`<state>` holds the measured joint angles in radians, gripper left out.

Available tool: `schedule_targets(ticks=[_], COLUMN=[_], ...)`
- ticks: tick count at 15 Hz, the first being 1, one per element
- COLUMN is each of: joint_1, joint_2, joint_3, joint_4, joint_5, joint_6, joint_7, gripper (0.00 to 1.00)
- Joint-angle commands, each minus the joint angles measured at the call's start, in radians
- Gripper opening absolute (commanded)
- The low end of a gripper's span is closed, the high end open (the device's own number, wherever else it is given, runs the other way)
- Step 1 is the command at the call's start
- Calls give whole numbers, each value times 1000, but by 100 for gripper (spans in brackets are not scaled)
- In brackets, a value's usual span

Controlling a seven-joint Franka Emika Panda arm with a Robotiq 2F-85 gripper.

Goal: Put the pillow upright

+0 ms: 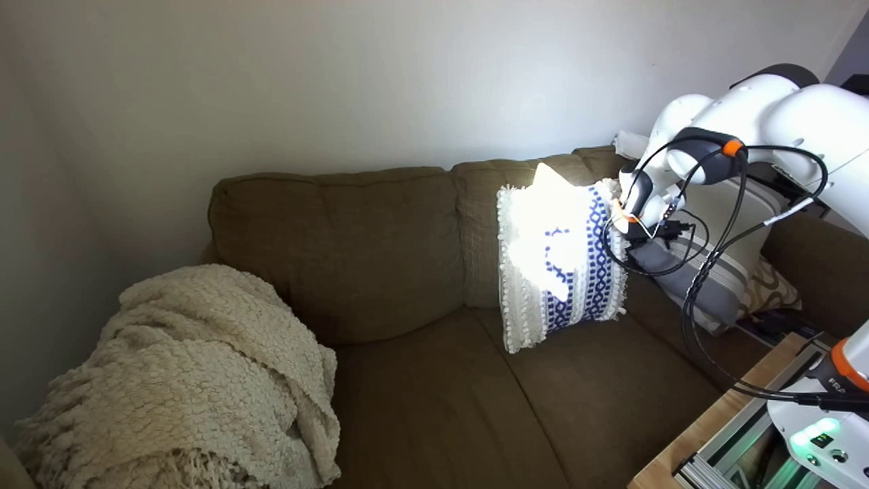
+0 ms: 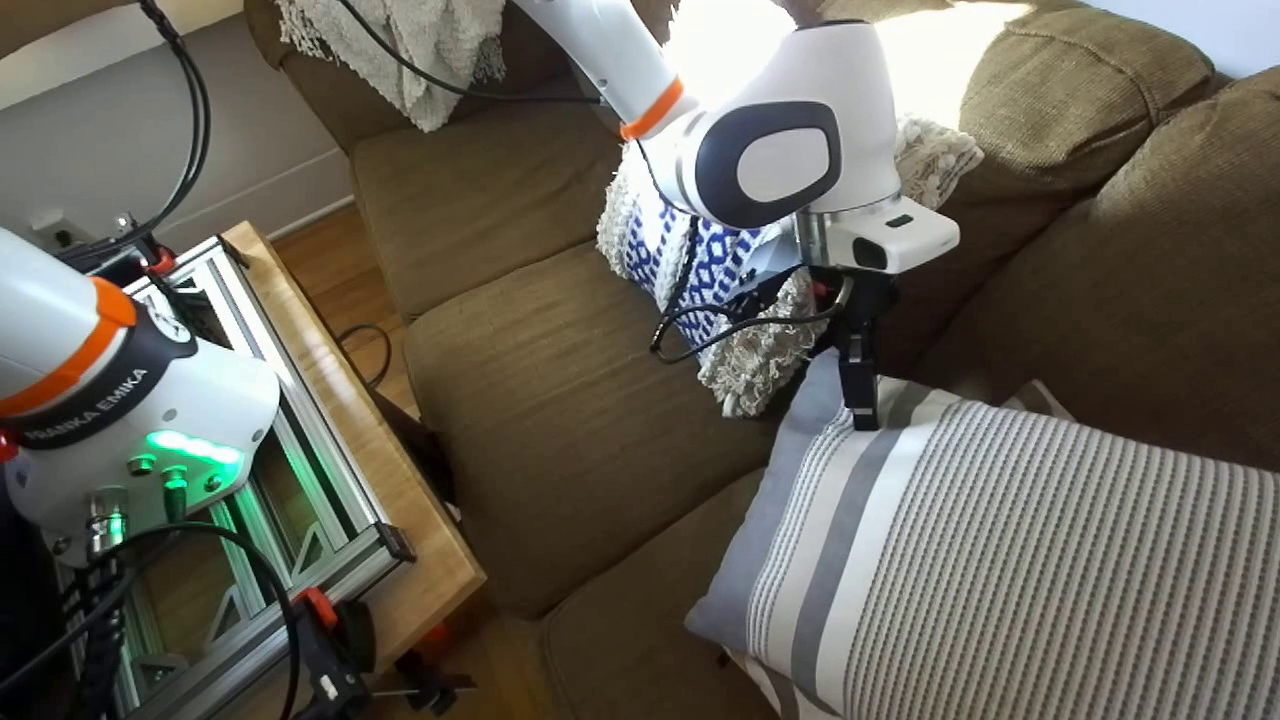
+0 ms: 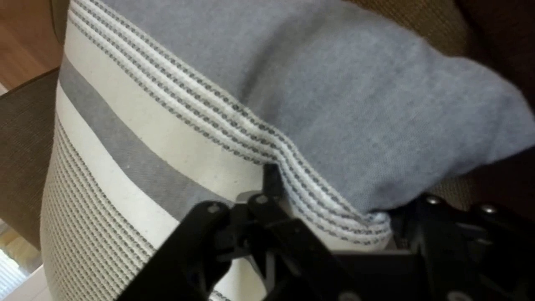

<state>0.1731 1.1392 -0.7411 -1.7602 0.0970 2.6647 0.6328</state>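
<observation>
Blue-banded, fringed pillow point(image 1: 563, 265), upright; gripper point(image 2: 863, 412) closing on striped pillow point(image 2: 1000, 560)

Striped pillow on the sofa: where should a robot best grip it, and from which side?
Probably the edge of the striped pillow beside its grey end band, coming from the side of the blue-patterned pillow. There it narrows toward a corner, and the gripper sits astride the edge; the plump middle looks too broad to pinch.

Looks like a living room in a home. Has a big brown couch point(image 1: 380, 258), a white and blue pillow point(image 1: 599, 288), a stripy pillow point(image 2: 1000, 560), a fuzzy blanket point(image 1: 204, 367), a wood floor point(image 2: 335, 265) and a plain wall point(image 1: 326, 81).
</observation>
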Motion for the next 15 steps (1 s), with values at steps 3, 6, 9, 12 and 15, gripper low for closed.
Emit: schedule_targets(ticks=[3,6,9,12,15], joint_1=[8,29,80,167,269], joint_2=[-59,-132,-216,-292,-356], joint_3=[-38,-44,-77,-143,-211], joint_4=[-41,-96,-171,-249,-310], joint_5=[-67,-93,-119,-163,-214], joint_6=[-56,-72,-101,-141,-212], joint_7=[26,22,46,111,204], gripper=[15,0,1,3,3])
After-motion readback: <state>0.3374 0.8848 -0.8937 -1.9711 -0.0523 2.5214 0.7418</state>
